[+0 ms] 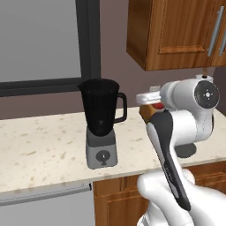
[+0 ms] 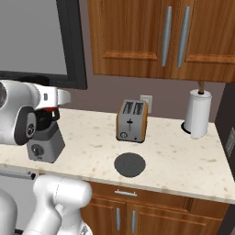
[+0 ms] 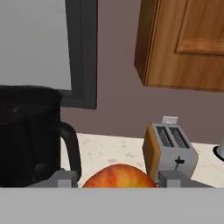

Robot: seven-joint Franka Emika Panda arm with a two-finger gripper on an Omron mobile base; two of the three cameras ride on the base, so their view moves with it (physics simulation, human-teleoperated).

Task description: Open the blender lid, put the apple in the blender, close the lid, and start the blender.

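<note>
Gripper [image 3: 118,177] is clamped on the apple [image 3: 119,176], held up beside the blender [image 1: 101,123] handle. Jar is open; lid [image 2: 130,164] lies on the counter [image 2: 183,156] near the toaster [image 2: 132,120].

The left base view looks forward and down from behind the arm, with the blender [image 1: 103,125] close at about 10 o'clock. The right base view faces the same surface [image 2: 183,156] from the other side, with the toaster [image 2: 131,120] mid-frame. The hand view sits low and close, level with the blender jar and toaster.
</note>
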